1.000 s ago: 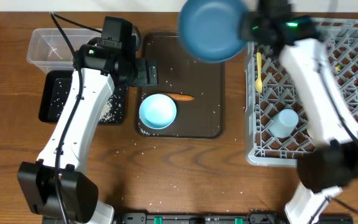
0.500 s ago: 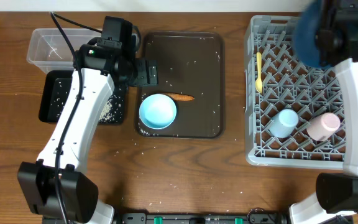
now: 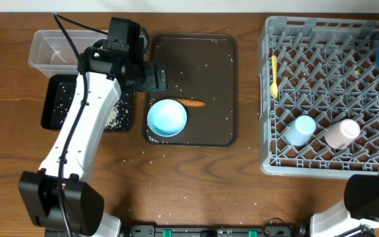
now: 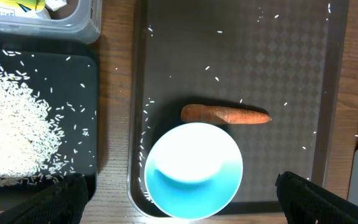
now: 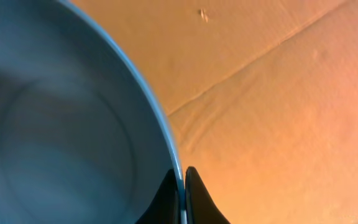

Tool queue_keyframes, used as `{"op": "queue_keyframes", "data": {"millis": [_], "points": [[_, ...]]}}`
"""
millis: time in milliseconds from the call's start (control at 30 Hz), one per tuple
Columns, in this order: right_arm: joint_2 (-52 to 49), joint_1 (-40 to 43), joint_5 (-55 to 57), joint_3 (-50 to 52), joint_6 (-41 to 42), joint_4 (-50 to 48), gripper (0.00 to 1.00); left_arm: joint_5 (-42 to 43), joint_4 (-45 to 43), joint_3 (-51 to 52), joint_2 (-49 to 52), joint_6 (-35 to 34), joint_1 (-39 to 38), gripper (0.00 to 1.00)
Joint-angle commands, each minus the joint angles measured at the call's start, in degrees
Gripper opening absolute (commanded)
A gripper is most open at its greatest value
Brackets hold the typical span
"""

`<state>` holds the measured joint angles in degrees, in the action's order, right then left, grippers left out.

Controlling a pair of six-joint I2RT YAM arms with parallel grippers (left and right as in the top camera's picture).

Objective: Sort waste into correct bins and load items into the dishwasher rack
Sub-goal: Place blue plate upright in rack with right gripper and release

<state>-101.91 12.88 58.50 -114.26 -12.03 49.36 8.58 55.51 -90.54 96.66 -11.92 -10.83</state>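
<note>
Right gripper (image 5: 183, 186) is the one I am working with: its two fingertips are pinching the rim of the dark blue plate (image 5: 61, 124), nearly meeting, so I am carrying the plate by its edge. From overhead only a sliver of blue is showing by this hand, at the right edge of the dishwasher rack (image 3: 321, 99), so I judge I am partway through loading it. Next I am going to have to bring the plate over the rack, stand it on edge and lower it between free pegs, clear of the light blue cup (image 3: 302, 129), pink cup (image 3: 343, 133) and yellow spoon (image 3: 274, 76). My left gripper (image 4: 180, 186) is hanging wide apart above the tray's left edge, behind the light blue bowl (image 4: 194, 171), with the orange stick (image 4: 225, 114) lying just beyond its rim on the brown serving tray (image 4: 278, 74).
</note>
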Motion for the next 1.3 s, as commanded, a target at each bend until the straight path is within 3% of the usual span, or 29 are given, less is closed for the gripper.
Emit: {"op": "queue_keyframes", "data": {"millis": [0,433,1000,1267], "points": [[-1.8,1.7,-3.4,-0.3,-11.7,-2.4,0.01,-0.7,0.2,0.5,0.4,0.3,0.1,0.99],[-13.0,2.8,-3.4,-0.3,-22.9,-5.4,0.01,-0.7,0.2,0.5,0.4,0.3,0.1,0.99],[-16.8,-1.7,-3.5,-0.3,-22.8,-2.6,0.03,-0.7,0.2,0.5,0.4,0.3,0.1,0.99],[-16.8,-5.6,-11.4,-0.3,-22.8,1.1,0.03,-0.7,0.2,0.5,0.4,0.3,0.1,0.99]]}}
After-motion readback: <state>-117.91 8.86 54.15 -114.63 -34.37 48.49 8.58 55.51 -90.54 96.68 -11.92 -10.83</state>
